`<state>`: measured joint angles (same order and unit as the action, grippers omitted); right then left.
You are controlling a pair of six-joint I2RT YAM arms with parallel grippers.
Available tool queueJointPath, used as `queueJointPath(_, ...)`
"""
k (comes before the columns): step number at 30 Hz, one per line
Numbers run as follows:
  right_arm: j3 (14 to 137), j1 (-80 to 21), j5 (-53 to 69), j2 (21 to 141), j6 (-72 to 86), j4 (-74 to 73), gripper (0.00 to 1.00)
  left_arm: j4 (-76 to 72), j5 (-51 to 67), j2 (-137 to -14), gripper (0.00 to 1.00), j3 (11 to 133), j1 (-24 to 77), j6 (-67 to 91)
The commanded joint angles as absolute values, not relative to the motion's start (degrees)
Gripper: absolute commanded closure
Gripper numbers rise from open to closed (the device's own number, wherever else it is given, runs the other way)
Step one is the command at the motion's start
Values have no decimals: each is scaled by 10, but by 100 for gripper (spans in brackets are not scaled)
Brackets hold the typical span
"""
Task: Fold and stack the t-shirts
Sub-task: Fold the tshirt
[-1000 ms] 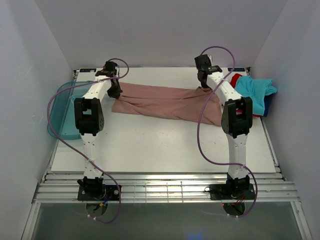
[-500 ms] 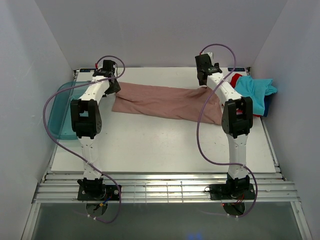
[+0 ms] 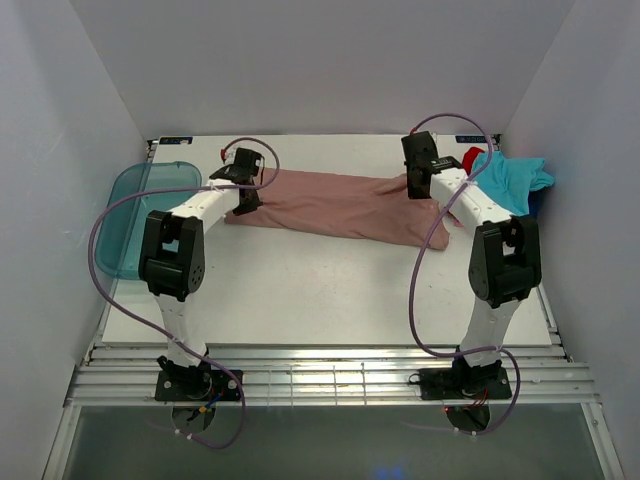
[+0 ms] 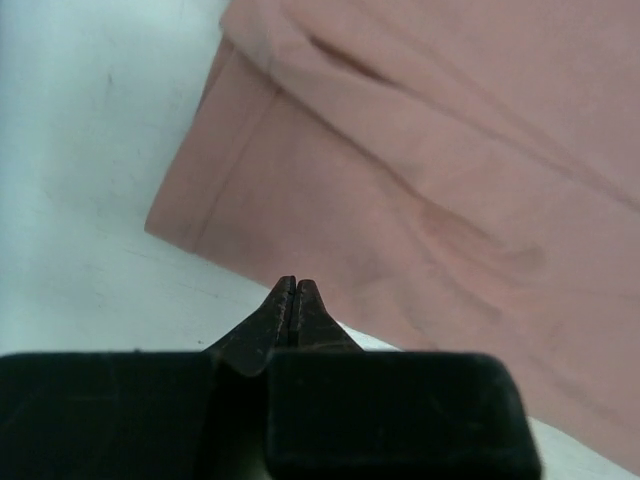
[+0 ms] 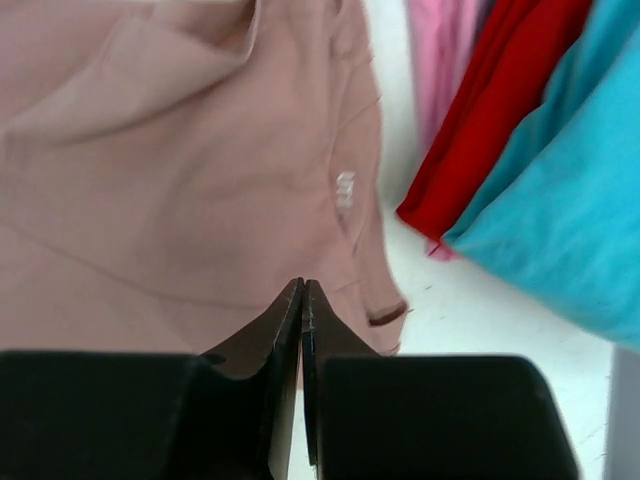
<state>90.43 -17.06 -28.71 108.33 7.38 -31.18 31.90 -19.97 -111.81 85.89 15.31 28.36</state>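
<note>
A dusty-pink t-shirt (image 3: 330,205) lies flat in a long strip across the far half of the table. My left gripper (image 3: 243,203) is shut and empty, over the shirt's left end. In the left wrist view the closed tips (image 4: 295,287) sit at the near hem of the shirt (image 4: 420,150). My right gripper (image 3: 418,188) is shut and empty over the shirt's right end. In the right wrist view its tips (image 5: 302,288) hang above the cloth (image 5: 180,180) near the collar label. Turquoise (image 3: 510,185), red (image 3: 472,158) and dark blue (image 3: 535,212) shirts lie heaped at the far right.
A translucent teal tray (image 3: 135,215) hangs over the table's left edge. In the right wrist view the red (image 5: 500,110), turquoise (image 5: 570,200) and pink (image 5: 440,50) shirts lie just right of the dusty-pink one. White walls enclose the table on three sides.
My left gripper has moved right and nearer, still over the shirt's left end. My right arm has swung right and its gripper has come nearer. The shirt lies unchanged.
</note>
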Motion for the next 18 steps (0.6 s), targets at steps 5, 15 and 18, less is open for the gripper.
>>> queueJointPath(5,818,-176,-185,1060,132,-336,92,301,-193,-1148,100,835,139,273)
queueJointPath(15,786,-176,-192,1107,137,-338,92,262,-230,-1153,100,815,139,255)
queueJointPath(18,787,-175,-202,1122,135,-343,92,252,-243,-1153,100,809,139,251)
